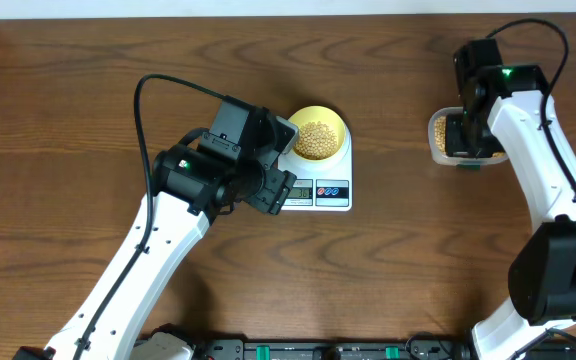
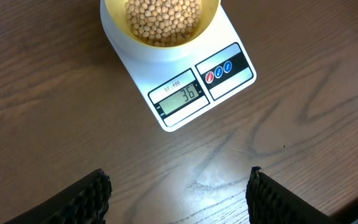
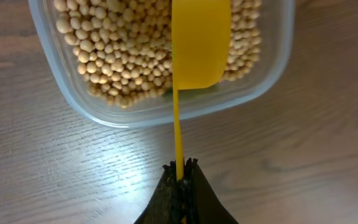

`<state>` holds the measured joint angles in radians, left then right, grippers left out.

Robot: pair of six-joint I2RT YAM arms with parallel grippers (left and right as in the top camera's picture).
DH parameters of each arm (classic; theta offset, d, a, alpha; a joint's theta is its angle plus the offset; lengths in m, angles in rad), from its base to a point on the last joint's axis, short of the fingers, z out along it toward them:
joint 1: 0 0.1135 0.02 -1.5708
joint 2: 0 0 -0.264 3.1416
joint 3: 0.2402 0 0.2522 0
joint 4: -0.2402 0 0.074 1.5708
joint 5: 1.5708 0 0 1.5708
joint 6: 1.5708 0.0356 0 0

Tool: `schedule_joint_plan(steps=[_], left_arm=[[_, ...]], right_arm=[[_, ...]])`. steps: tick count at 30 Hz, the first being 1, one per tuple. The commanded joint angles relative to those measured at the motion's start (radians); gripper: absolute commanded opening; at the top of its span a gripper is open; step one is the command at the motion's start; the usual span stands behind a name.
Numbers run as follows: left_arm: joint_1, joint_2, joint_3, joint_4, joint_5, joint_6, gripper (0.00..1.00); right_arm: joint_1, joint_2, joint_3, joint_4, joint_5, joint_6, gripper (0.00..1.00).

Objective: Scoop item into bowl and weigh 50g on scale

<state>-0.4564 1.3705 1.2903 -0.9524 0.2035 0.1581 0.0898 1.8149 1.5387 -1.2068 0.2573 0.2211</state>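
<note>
One dark wood-grain table (image 1: 58, 120) carries the scale (image 1: 318, 192) and tub (image 1: 436, 140).

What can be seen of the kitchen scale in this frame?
The scale is white and plastic-looking, with a rounded top and a flat front panel carrying a small grey display reading 36 and red and blue buttons. It lies flat on the wooden table. A pale-yellow bowl of beans stands on its platform; nothing else is seen touching it.
</note>
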Motion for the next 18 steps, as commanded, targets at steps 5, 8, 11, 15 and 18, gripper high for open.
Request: schedule_joint_plan(steps=[5,8,11,15,18], left_arm=[[-0.001,-0.020,-0.002,0.000,-0.006,0.010,0.73],[-0.001,-0.020,-0.002,0.000,-0.006,0.010,0.73],[-0.001,-0.020,-0.002,0.000,-0.006,0.010,0.73],[-0.001,-0.020,-0.002,0.000,-0.006,0.010,0.73],[-0.001,-0.020,-0.002,0.000,-0.006,0.010,0.73]], right_arm=[[-0.012,-0.002,-0.060,0.058,-0.072,0.018,0.01],[-0.028,-0.002,-0.062,0.070,-0.152,0.018,0.01],[-0.048,-0.002,-0.062,0.078,-0.201,0.018,0.01],[-0.092,-0.002,-0.062,0.087,-0.277,0.002,0.01],[-0.124,-0.002,-0.062,0.090,-0.331,-0.003,0.01]])
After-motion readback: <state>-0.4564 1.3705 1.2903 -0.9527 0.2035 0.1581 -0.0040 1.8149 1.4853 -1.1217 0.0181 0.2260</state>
